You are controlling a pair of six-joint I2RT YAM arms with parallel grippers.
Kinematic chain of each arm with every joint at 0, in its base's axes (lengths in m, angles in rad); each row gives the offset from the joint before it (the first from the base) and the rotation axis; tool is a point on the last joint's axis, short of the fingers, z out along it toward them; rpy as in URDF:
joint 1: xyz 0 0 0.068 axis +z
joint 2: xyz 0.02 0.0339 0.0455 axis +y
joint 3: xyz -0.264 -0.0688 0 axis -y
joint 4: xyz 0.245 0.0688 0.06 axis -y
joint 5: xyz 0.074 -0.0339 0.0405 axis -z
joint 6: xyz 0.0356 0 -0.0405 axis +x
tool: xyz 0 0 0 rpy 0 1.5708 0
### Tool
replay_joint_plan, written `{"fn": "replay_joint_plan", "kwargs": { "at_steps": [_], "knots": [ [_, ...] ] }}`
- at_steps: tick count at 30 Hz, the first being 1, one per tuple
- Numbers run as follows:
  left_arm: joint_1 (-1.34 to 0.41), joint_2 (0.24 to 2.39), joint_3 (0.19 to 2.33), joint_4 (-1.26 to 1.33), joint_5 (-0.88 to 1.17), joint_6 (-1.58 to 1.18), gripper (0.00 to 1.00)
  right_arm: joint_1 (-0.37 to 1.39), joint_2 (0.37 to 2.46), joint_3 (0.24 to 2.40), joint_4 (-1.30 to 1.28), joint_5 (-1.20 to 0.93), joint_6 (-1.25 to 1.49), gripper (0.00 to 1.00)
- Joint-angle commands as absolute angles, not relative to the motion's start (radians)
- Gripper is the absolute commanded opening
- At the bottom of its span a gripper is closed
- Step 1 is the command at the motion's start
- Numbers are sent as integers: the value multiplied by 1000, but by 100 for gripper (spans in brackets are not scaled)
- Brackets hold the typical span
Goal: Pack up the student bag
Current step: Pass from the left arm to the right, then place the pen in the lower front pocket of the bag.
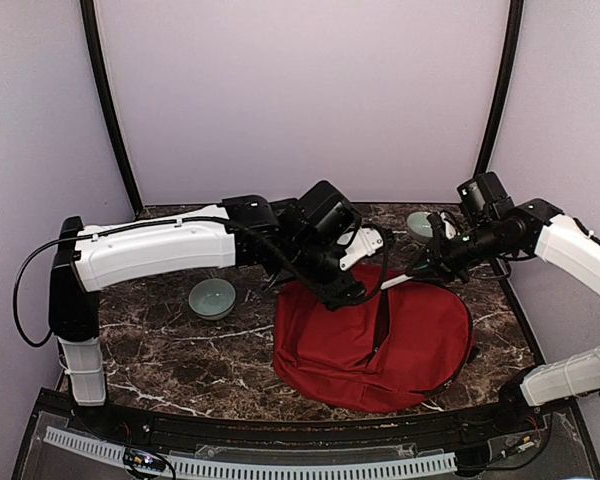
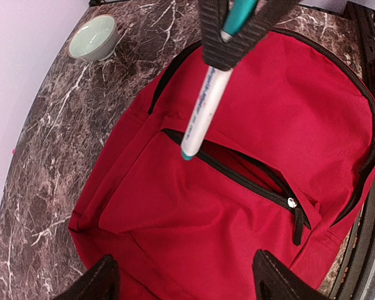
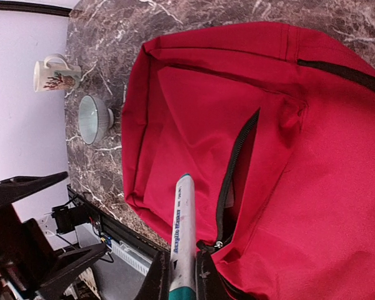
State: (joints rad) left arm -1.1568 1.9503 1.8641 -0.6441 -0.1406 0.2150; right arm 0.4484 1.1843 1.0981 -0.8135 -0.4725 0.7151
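The student bag [image 1: 380, 340], a dark-red backpack, lies flat on the marble table with its front pocket [image 2: 237, 167] unzipped. My right gripper [image 3: 182, 281] is shut on a white marker with a teal cap [image 3: 184, 225]. The marker [image 2: 202, 109] points tip-down just above the pocket's open zipper [image 3: 232, 169]. My left gripper [image 2: 187, 281] is open, its two fingertips [image 2: 103, 280] spread above the bag's front panel with nothing held. From above, the left gripper [image 1: 345, 288] is over the bag's upper left edge and the right gripper [image 1: 425, 268] comes in from the right.
A pale green bowl [image 1: 212, 297] sits on the table left of the bag. Another bowl [image 3: 92, 119] and a patterned mug [image 3: 55, 74] stand beyond the bag's far end. The table's curved front edge and a black rail [image 1: 280, 440] run close to the bag.
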Motion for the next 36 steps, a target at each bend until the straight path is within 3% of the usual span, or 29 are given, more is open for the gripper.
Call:
{"fn": "replay_joint_plan", "kwargs": {
  "at_steps": [1, 6, 26, 36],
  "knots": [
    [-1161, 1855, 1833, -634, -191, 91, 74, 443, 1217, 1048, -758, -432, 705, 0],
    [-1160, 1798, 1748, -638, -187, 50, 72, 443, 1255, 1035, -752, -444, 672, 0],
    [-1166, 1807, 1787, -655, -165, -21, 69, 442, 1212, 931, -837, -398, 570, 0],
    [-1171, 1818, 1809, -637, -150, -48, 68, 439, 1266, 819, -533, -625, 562, 0]
  ]
}}
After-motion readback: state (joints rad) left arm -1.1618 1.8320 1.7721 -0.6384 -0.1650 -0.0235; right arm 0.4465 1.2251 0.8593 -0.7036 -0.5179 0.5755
